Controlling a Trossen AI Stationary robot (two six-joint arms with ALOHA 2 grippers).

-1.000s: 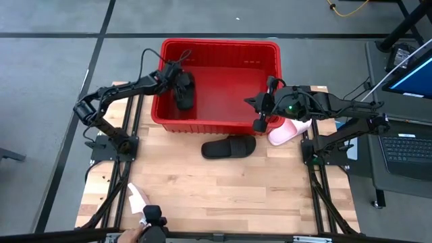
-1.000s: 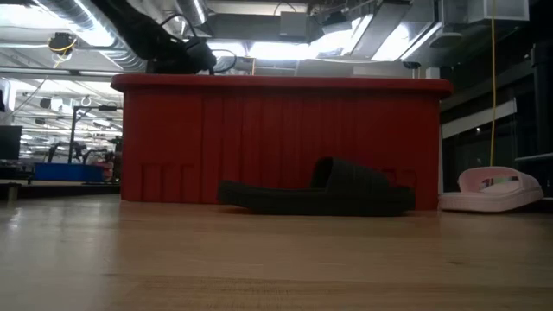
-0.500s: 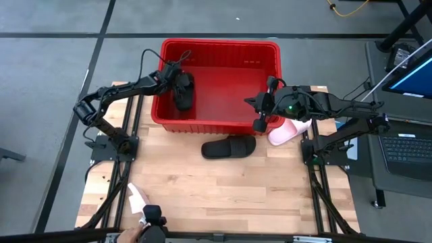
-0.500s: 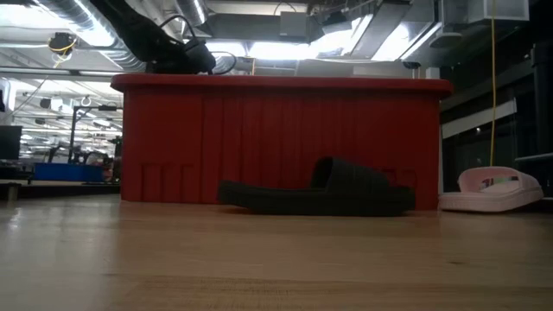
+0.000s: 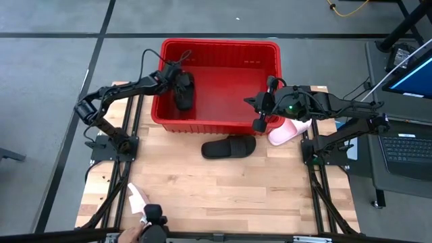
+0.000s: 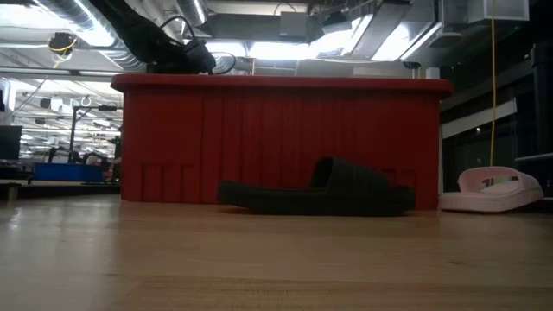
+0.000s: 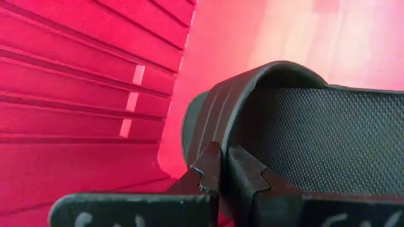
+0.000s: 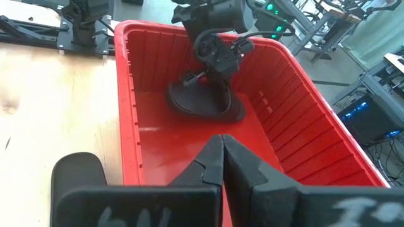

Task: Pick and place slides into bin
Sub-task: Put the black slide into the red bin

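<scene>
Inside the large red slotted plastic bin [image 5: 270,50], the left gripper [image 5: 181,84] clamps a matte black slide sandal [image 5: 183,96]; right gripper [image 5: 258,124] closed, empty.

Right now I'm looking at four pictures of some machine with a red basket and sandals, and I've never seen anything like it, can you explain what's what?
It is a robot with two dark arms at a wooden table. One camera looks straight down, one sits at table height, and one rides on each wrist. The left gripper is inside the red bin, shut on a black slide; its wrist camera shows that sandal's strap up close. The right gripper hangs shut and empty over the bin's right end. On the table, a second black slide lies in front of the bin and a pink slide beside it.
</scene>
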